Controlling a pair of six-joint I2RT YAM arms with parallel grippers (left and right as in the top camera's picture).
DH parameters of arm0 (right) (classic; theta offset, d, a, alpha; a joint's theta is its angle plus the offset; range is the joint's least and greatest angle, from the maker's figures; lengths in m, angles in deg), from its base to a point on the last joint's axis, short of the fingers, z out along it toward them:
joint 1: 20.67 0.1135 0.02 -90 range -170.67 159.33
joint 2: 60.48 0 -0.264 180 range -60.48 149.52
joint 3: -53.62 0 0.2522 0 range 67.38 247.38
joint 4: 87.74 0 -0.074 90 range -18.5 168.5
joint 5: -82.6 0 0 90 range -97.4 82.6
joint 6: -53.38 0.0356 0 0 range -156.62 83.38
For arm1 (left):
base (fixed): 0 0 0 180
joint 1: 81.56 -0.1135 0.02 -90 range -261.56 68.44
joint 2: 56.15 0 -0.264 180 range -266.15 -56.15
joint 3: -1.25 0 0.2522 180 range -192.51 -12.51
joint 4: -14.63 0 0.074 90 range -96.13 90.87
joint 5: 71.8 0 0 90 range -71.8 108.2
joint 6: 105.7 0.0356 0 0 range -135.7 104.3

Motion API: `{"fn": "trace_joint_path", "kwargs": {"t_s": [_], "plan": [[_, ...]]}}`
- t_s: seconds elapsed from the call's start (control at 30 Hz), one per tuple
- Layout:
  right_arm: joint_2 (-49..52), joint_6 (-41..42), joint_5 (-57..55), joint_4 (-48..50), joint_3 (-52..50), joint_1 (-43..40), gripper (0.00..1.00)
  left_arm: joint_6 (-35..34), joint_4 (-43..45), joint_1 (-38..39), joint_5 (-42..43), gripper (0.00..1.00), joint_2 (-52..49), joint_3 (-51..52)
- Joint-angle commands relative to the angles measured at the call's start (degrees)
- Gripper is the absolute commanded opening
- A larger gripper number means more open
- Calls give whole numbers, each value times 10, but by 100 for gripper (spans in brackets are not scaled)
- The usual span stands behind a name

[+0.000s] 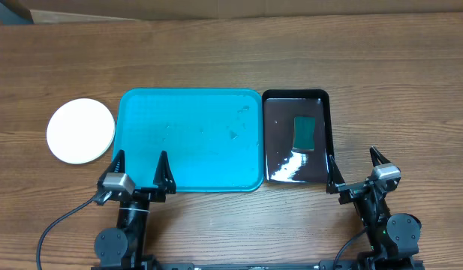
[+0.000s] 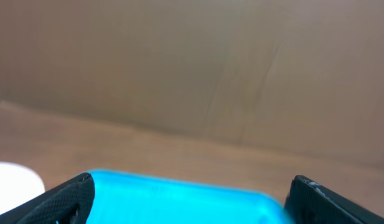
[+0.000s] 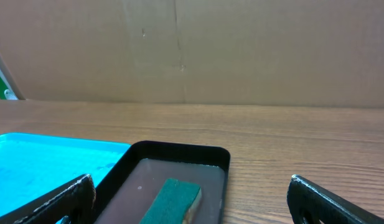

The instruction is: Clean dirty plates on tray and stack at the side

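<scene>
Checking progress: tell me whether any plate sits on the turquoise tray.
No: the turquoise tray holds no plate; the one white plate in view rests on the table left of it.

A round white plate (image 1: 81,131) lies flat on the tabletop (image 1: 216,60), just left of the turquoise rectangular tray (image 1: 186,154), whose floor carries a few tiny specks.

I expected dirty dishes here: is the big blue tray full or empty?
Empty of plates: the turquoise tray shows only bare surface with faint specks; a white plate lies beside it.
</scene>
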Motion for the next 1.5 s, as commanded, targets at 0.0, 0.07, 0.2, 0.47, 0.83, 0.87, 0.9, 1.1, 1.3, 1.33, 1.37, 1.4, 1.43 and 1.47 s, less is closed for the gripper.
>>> {"fn": "trace_joint_path", "kwargs": {"t_s": [0.0, 0.07, 0.2, 0.47, 0.83, 0.87, 0.9, 1.1, 1.3, 1.33, 1.37, 1.4, 1.43, 1.47], "plan": [[-4, 2, 3, 3, -6, -2, 100, 67, -52, 4, -10, 100, 4, 14], [-4, 2, 3, 2, -6, -2, 100, 95, -92, 4, -10, 100, 4, 14], [-4, 2, 3, 3, -6, -2, 100, 145, -96, 7, -24, 100, 4, 14], [-4, 2, 3, 2, -6, -2, 100, 148, -100, 18, -64, 100, 4, 14], [-4, 2, 3, 2, -6, -2, 100, 148, -100, 18, -64, 100, 3, 14], [-4, 2, 3, 2, -6, -2, 100, 148, -100, 18, -64, 100, 3, 14], [-4, 2, 3, 2, -6, -2, 100, 148, -100, 18, -64, 100, 3, 14], [-4, 2, 3, 3, -6, -2, 100, 148, -100, 18, -64, 100, 3, 14], [-4, 2, 3, 2, -6, -2, 100, 148, -100, 18, -64, 100, 3, 14], [-4, 2, 3, 2, -6, -2, 100, 148, -100, 18, -64, 100, 3, 14], [-4, 2, 3, 3, -6, -2, 100, 148, -100, 18, -64, 100, 3, 14], [-4, 2, 3, 2, -6, -2, 100, 148, -100, 18, -64, 100, 3, 14], [-4, 2, 3, 3, -6, -2, 100, 148, -100, 18, -64, 100, 3, 14], [-4, 2, 3, 2, -6, -2, 100, 148, -100, 18, -64, 100, 3, 14]]}}
